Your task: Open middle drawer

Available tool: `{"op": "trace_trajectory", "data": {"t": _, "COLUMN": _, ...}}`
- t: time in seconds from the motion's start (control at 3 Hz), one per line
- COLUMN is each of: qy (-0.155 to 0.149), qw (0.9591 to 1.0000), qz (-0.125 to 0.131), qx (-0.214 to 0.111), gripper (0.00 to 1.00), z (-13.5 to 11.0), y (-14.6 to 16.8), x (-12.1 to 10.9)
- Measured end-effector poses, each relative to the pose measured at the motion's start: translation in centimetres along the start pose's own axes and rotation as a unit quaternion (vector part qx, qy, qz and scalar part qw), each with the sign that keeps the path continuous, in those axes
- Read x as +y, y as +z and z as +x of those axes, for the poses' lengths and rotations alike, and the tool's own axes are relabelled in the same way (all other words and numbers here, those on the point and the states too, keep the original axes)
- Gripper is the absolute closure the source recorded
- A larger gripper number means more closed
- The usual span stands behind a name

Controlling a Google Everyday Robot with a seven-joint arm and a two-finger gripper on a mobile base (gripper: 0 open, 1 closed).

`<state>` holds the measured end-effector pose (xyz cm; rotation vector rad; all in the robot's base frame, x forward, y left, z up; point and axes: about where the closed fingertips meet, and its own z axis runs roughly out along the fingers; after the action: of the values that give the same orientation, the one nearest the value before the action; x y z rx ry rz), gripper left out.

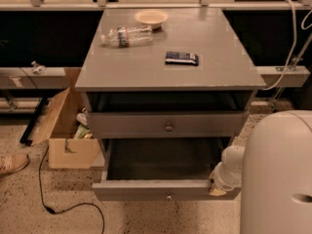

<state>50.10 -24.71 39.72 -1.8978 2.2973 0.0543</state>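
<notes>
The middle drawer (146,189) is pulled far out of the grey cabinet. Its dark grey inside (161,160) shows and looks empty. Its small round knob (168,197) sits at the middle of the flat front. Above it is the taller top drawer (122,125) with a bigger knob (168,127), pushed almost fully in. The lowest drawer is hidden under the open one. My gripper (219,185) is at the right end of the middle drawer's front, low on the white wrist (230,165), touching or just beside the front's corner.
My white arm housing (278,179) fills the lower right. On the cabinet top (214,77) lie a plastic bottle (126,35), a shallow bowl (151,17) and a dark packet (181,58). On the floor at the left are an open cardboard box (63,130), a black cable (58,209) and a shoe (12,163).
</notes>
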Motion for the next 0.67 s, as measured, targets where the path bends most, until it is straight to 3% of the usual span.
{"op": "trace_trajectory", "data": {"t": 0.33, "qy": 0.000, "qw": 1.0000, "qz": 0.000, "qx": 0.000, "gripper": 1.00, "z": -0.26, "y": -0.14, "x": 0.03}}
{"op": "trace_trajectory", "data": {"t": 0.67, "qy": 0.000, "qw": 1.0000, "qz": 0.000, "qx": 0.000, "gripper": 0.85, "z": -0.26, "y": -0.13, "x": 0.03}}
